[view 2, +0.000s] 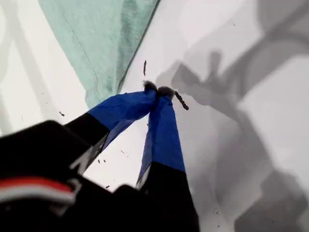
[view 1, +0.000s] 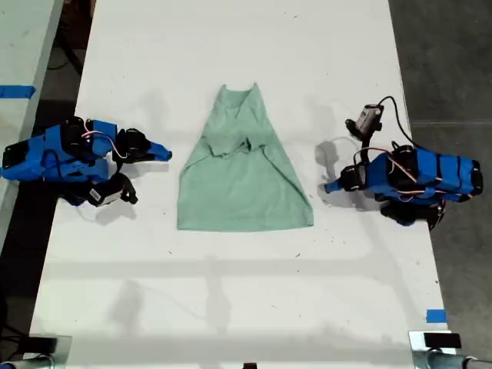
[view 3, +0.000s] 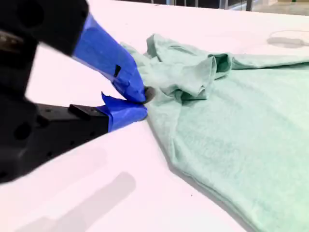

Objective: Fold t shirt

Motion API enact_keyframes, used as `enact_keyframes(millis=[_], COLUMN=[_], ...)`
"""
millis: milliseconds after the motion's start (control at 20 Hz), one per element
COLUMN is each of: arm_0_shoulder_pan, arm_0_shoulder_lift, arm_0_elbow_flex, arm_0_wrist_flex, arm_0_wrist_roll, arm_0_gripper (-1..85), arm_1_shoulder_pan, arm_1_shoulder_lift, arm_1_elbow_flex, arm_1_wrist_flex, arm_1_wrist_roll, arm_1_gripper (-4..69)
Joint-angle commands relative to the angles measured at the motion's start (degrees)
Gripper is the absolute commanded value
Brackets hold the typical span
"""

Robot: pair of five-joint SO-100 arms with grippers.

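While the table (view 1: pixel 231 292) fills most of the exterior view, white and scuffed with small dark specks, the shirt (view 1: pixel 246 184) lies flat near its middle. The shirt is pale mint green, with its collar end narrow and far from the camera and its hem wide and near. Both sleeves are folded in over the chest, leaving a creased bunch of cloth there.

My first gripper (view 1: pixel 329 187) rests low over the table on the exterior view's right of the shirt, near the hem corner but apart from it. Its blue-taped jaws are pressed together at the tips with nothing between them.

My second gripper (view 1: pixel 166 154) sits on the exterior view's left of the shirt, level with the folded sleeves and just off the shirt's edge. Its jaws are also closed and hold no cloth.

Well apart from the shirt, a small blue tape mark (view 1: pixel 435 315) sticks to the table's edge beyond my first gripper's arm.
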Motion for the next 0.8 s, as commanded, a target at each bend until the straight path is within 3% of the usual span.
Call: enact_keyframes(millis=[0,750], arm_0_shoulder_pan=[-1.1,-4.7], arm_0_shoulder_lift=[0.7,0.6], arm_0_elbow_flex=[1.9,2.3], arm_0_wrist_flex=[0.2,-0.2], arm_0_wrist_roll=[-1.1,-1.2], arm_0_gripper=[-0.2,-0.2], arm_1_shoulder_pan=[-0.1,-0.2], arm_1_shoulder_lift=[0.5,0.5], arm_1_elbow_flex=[3.0,3.0], arm_1_wrist_flex=[0.3,0.3], arm_1_wrist_roll=[0.6,0.6], arm_1_gripper=[-0.1,-0.1])
